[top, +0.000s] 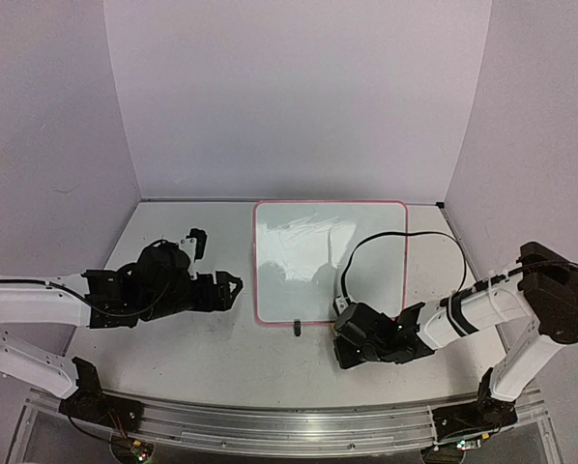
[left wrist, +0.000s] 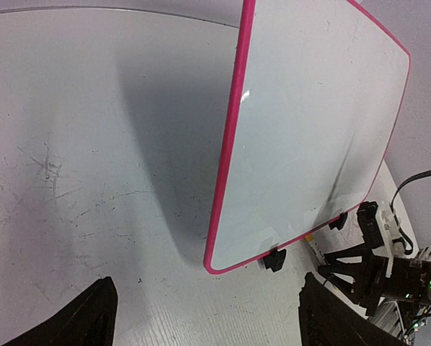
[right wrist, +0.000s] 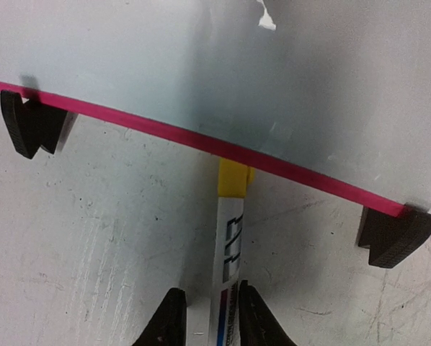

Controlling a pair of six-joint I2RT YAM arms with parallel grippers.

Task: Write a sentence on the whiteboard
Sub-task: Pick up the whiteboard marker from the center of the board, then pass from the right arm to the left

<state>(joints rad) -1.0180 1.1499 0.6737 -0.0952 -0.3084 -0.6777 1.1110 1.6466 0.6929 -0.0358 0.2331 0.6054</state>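
The whiteboard (top: 330,261) with its pink-red rim sits mid-table, and only glare and reflections show on its blank face. My left gripper (top: 233,288) is open and empty just left of the board's near-left corner (left wrist: 215,263); its fingers (left wrist: 93,317) stand wide apart. My right gripper (top: 342,333) is at the board's near edge, shut on a white marker (right wrist: 230,245). The marker's yellow end (right wrist: 233,179) touches the pink rim (right wrist: 165,130) between the two black clip feet (right wrist: 32,122).
A black cable (top: 405,237) from the right arm loops over the board's right side. A black clip foot (top: 297,329) juts from the board's near edge. Purple walls enclose the table at the back and both sides. The board throws a shadow (left wrist: 165,130) to its left.
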